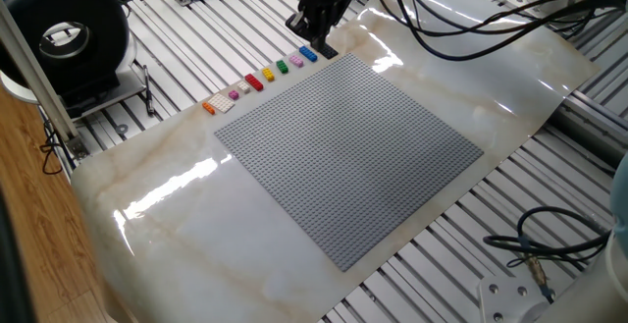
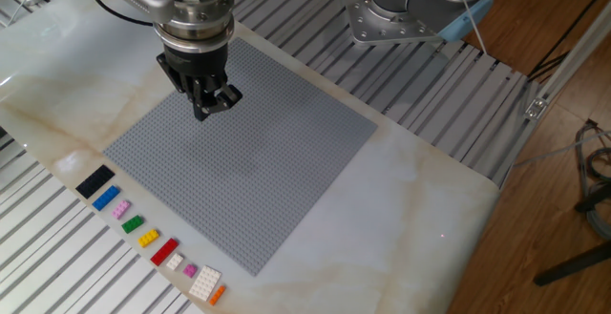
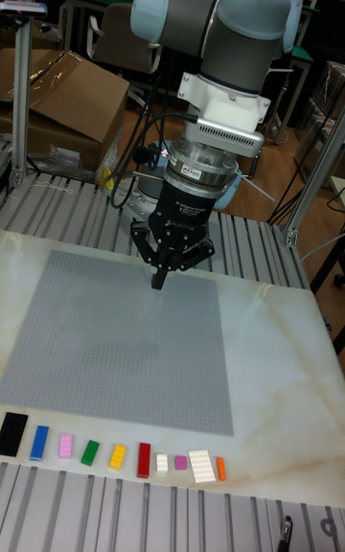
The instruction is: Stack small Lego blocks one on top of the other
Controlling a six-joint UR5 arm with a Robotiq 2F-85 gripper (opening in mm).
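Observation:
The small Lego blocks lie in a row on the marble beside the grey baseplate (image 2: 267,171): dark navy (image 2: 94,180), blue (image 2: 106,198), pink (image 2: 120,210), green (image 2: 133,224), yellow (image 2: 148,238), red (image 2: 164,251) and orange (image 2: 217,295). The tall fixed view shows the same row, from navy (image 3: 13,432) to orange (image 3: 220,468), along the plate's near edge. My gripper (image 2: 205,112) hangs above the baseplate, well away from the row, fingers pressed together with nothing between them. It also shows in the tall fixed view as gripper (image 3: 161,279).
Small white bricks (image 3: 201,466) sit in the row between red and orange. Slotted aluminium rails (image 2: 57,257) border the marble slab. Black cables (image 1: 461,28) trail behind the arm, and the arm's own base (image 2: 401,9) stands past the plate's far edge.

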